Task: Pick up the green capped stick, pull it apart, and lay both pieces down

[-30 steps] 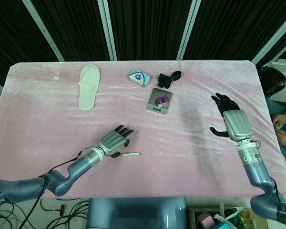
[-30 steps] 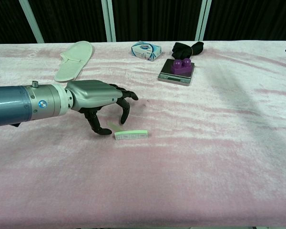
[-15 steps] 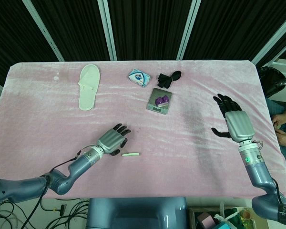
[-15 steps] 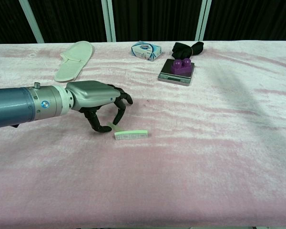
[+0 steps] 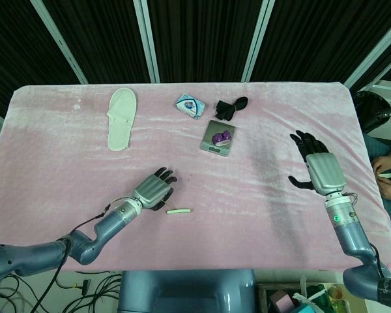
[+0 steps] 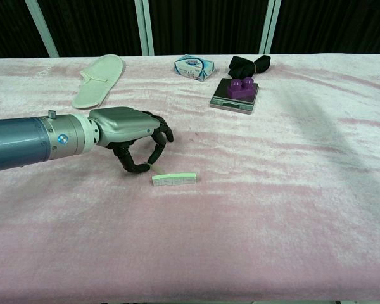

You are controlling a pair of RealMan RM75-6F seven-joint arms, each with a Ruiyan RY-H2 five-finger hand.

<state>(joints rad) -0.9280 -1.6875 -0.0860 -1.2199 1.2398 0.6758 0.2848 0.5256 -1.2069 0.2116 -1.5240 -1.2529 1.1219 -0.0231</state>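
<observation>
Just right of the curled left hand (image 6: 130, 136), which pinches its thin end, lies the stick (image 6: 173, 179) — lengthwise left-to-right — right hand (image 5: 320, 168) spread, far off

No text, number or brand can be read in either view. Blue and white print is seen on the small packet (image 6: 195, 66) at the far side of the desk, but it is too small to be made out. A round blue mark is carried on the wrist of the left hand (image 6: 128, 129); nothing legible is shown in it.
</observation>
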